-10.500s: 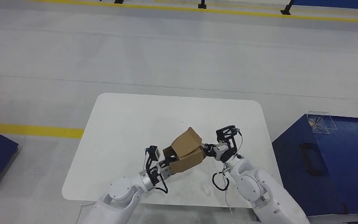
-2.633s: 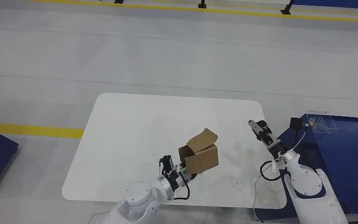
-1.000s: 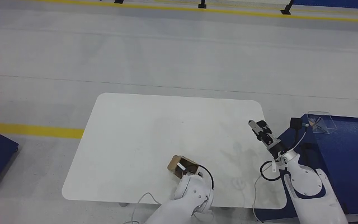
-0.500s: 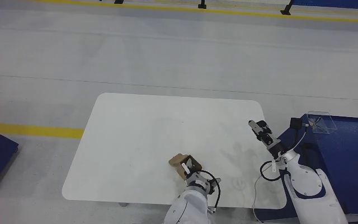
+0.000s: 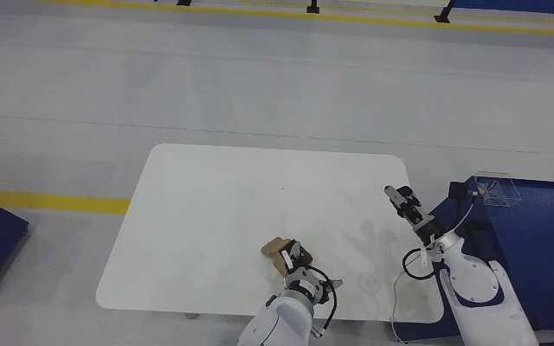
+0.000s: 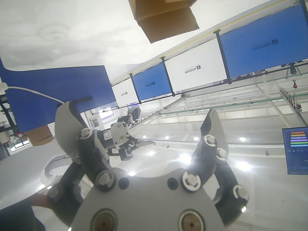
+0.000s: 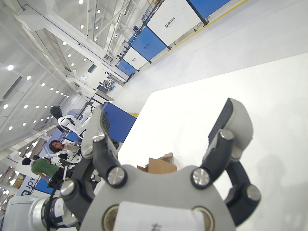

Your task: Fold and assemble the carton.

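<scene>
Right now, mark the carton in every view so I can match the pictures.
Top view: carton near the table's near edge, just beyond the left tool.
Left wrist view: carton against the table, apart from the open left tool.
Right wrist view: carton across the table, past the open right tool.
Shared landmark: the white table.

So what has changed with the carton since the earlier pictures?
Both arms held the carton; the right arm let go and drew back to the table's right side, then the left arm set it near the front edge and released, jaws open. The table stayed.
</scene>
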### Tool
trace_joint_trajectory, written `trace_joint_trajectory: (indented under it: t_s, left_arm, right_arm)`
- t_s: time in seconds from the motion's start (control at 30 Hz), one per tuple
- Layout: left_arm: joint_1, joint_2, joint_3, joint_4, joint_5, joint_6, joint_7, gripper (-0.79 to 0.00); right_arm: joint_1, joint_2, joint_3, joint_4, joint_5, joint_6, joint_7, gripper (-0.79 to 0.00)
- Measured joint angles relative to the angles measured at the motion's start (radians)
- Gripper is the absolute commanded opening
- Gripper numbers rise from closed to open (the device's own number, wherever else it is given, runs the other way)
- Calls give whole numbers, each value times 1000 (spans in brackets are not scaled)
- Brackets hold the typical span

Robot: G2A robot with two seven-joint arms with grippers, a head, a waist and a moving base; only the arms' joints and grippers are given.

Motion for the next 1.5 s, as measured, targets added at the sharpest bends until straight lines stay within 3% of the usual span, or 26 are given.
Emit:
trace_joint_trajectory:
  t_s: [0.23,0.33,0.47,0.53,0.67,0.83,0.93,1.07,1.5]
  left_arm:
    - [-1,1,-1,-1,1,-1,0,0]
    - [-16,20,3,-48,94,16,-25,0]
    - [-36,67,37,-117,482,269,58,0]
    - [-28,86,36,-155,587,397,97,0]
    - [17,123,2,-213,619,629,162,0]
    - [95,138,-24,-156,702,743,81,0]
    - [109,129,-12,-82,815,829,-6,0]
    - [77,97,16,11,969,917,-100,0]
    - [4,-26,26,225,979,916,-92,0]
  right_arm:
    - [-1,0,-1,1,0,1,1,0]
    - [-5,1,-15,-19,-42,44,15,0]
    - [-8,-1,-67,-44,-191,75,26,0]
    - [-6,-2,-92,-50,-241,89,39,0]
    - [-7,-7,-154,-60,-354,126,46,0]
    - [0,-12,-227,-57,-451,160,83,0]
    - [9,-16,-275,-44,-525,188,101,0]
    - [40,-27,-342,-8,-555,222,136,0]
    - [109,-53,-451,70,-566,254,134,0]
